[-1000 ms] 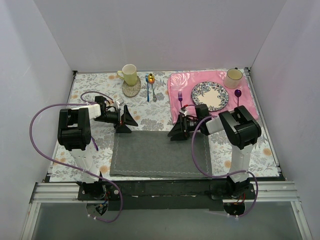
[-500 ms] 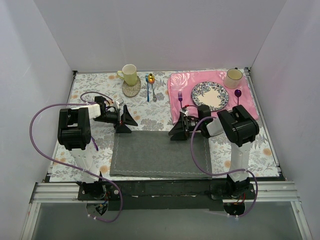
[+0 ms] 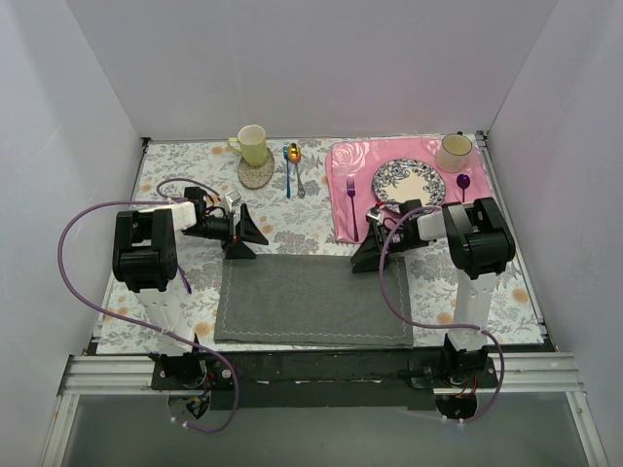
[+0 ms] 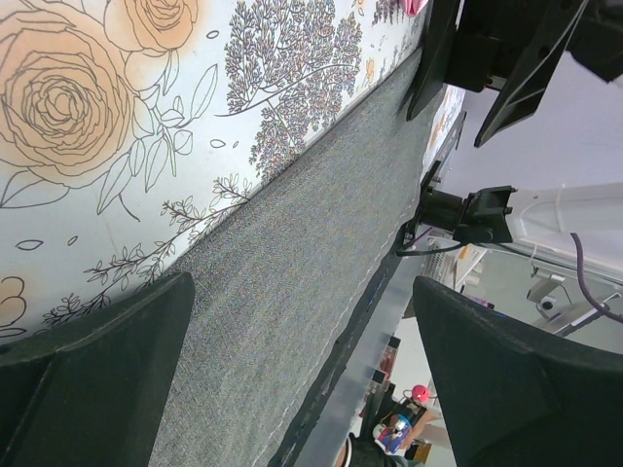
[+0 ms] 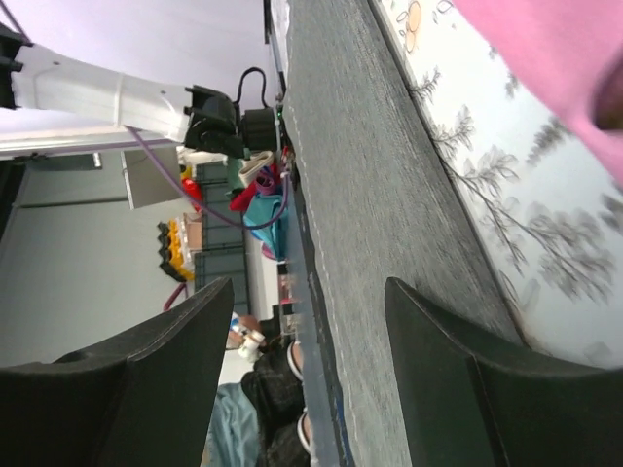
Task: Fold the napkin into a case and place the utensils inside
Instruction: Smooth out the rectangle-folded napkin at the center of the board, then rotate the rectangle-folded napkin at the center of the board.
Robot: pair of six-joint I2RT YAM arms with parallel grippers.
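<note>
Napkin (image 3: 311, 297) flat and folded in half nearest the arm bases: first fold made, rest of the task ahead. At its far left corner, left gripper (image 3: 247, 238) spread wide, empty. At its far right corner, right gripper (image 3: 366, 257) parted, empty. Beyond the napkin, utensils (image 3: 299, 185) apparently untouched; too small to sort.

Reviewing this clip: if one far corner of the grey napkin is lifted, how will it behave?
The napkin lies flat and thin on the floral tablecloth, so probably floppy and light: it should drape. Its woven texture in the left wrist view suggests it won't slip easily.
</note>
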